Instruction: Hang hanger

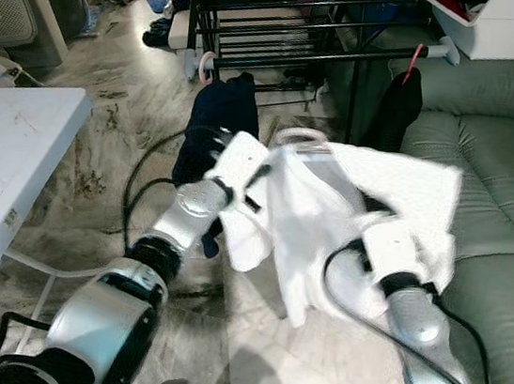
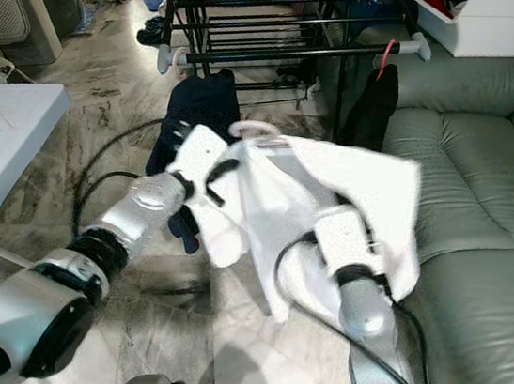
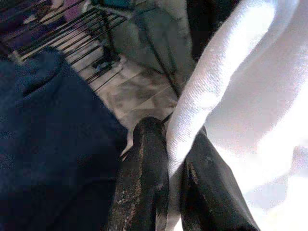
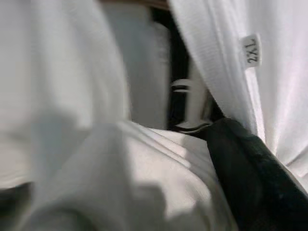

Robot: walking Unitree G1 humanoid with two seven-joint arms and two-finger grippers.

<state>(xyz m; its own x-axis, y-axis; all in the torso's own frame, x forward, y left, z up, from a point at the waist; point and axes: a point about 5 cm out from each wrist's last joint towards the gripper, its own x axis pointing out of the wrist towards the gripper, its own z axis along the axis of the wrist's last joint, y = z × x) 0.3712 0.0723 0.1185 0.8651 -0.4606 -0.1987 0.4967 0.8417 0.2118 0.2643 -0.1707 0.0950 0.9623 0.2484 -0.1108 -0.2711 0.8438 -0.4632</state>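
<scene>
Two silver arms are raised in front of the robot, and a white garment (image 1: pixel 369 207) is held up between them above the marble floor (image 1: pixel 123 127). The left gripper (image 3: pixel 174 144) is seen in the left wrist view with its two black fingers (image 3: pixel 144 178) pressed together on a fold of the white cloth, so an edge of the garment is clamped there. The right gripper (image 4: pixel 240 163) is buried in the cloth; one dark finger (image 4: pixel 250 178) can be made out in the right wrist view beside a size tag (image 4: pixel 251 50) sewn into the fabric, but whether its fingers are apart or together cannot be told.

A pale hanger hook (image 1: pixel 300 137) is seen rising from the top of the white garment, between the two wrists; the rest of the hanger is hidden under the cloth.

A black drying rack (image 1: pixel 279 24) is set just beyond the arms. A dark navy garment (image 1: pixel 218 116) is hung from its lower front rail on a pink hanger (image 1: pixel 204 67), just behind the left wrist. A second dark garment (image 1: pixel 396 111) is hung on a red hook (image 1: pixel 413 61) further to the right, close to the grey-green sofa (image 1: pixel 495 185). A white table (image 1: pixel 5 159) is placed at the robot's left, and a white appliance (image 1: pixel 15 13) is stood on the floor beyond it.
</scene>
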